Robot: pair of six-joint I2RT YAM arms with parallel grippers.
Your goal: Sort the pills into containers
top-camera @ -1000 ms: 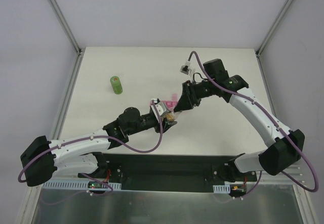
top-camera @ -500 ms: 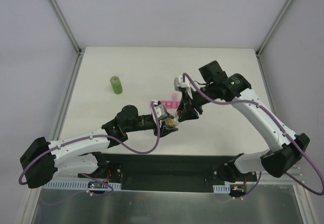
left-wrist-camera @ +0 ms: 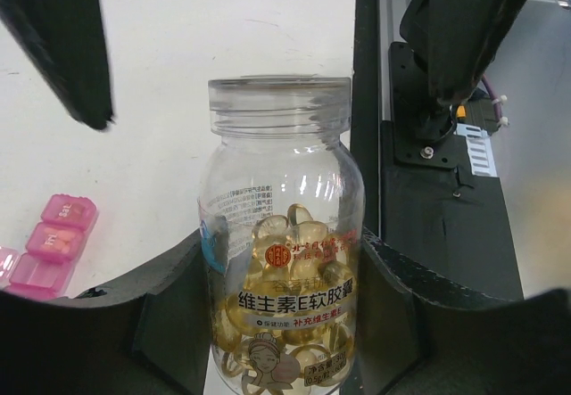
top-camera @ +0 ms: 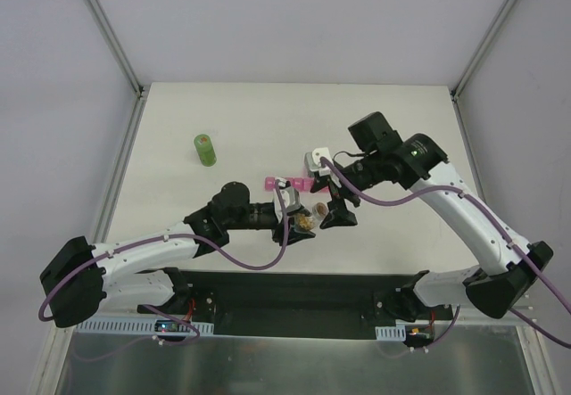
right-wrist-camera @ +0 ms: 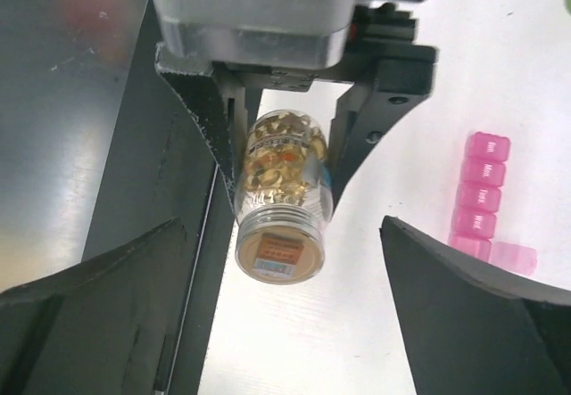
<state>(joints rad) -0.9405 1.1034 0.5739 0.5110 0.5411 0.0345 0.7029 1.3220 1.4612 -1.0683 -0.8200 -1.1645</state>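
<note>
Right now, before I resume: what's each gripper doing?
Left gripper: shut on the small clear plastic bottle of yellow softgel pills.
Right gripper: open, empty.

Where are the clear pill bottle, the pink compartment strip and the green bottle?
clear pill bottle (left-wrist-camera: 284, 270): left wrist view, middle of its body.
pink compartment strip (right-wrist-camera: 482, 196): right wrist view, a middle compartment's lid.
green bottle (top-camera: 206, 151): top external view, middle of its side.

We see a green cylindrical bottle (top-camera: 206, 151) on the white table (top-camera: 268, 110), toward the table's left side. A black base plate (top-camera: 294, 292) runs along the table's near edge, and metal posts (top-camera: 109, 31) rise from its far corners.
</note>
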